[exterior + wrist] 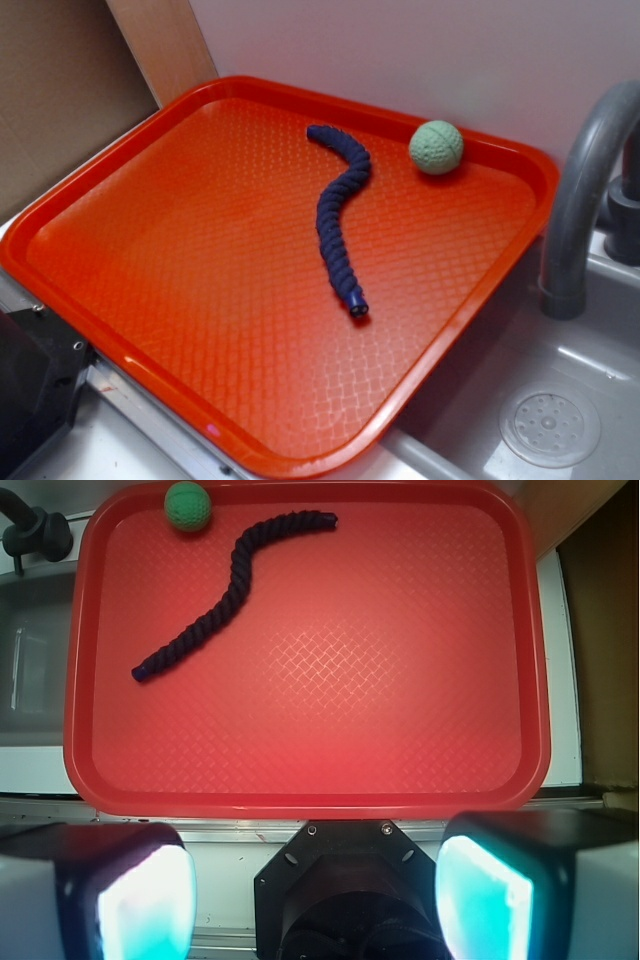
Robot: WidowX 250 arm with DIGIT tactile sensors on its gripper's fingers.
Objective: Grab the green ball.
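Observation:
The green ball [436, 147] [188, 505], pale mint and dimpled, rests near the far right corner of the orange tray [150, 330] [520, 680]. A dark blue twisted rope [340, 215] [225, 590] curves across the tray beside it, not touching the ball. In the wrist view my gripper [315, 895] hangs high above the near edge of the tray, jaws wide apart with nothing between the two pale fingers [145, 905]. The gripper does not show in the exterior view.
A grey faucet [585, 190] [30, 530] rises at the tray's right side over a grey sink with a drain [550, 428]. A white wall backs the tray. A wooden panel [160, 45] stands at the back left. A black base [30, 390] sits at the front left.

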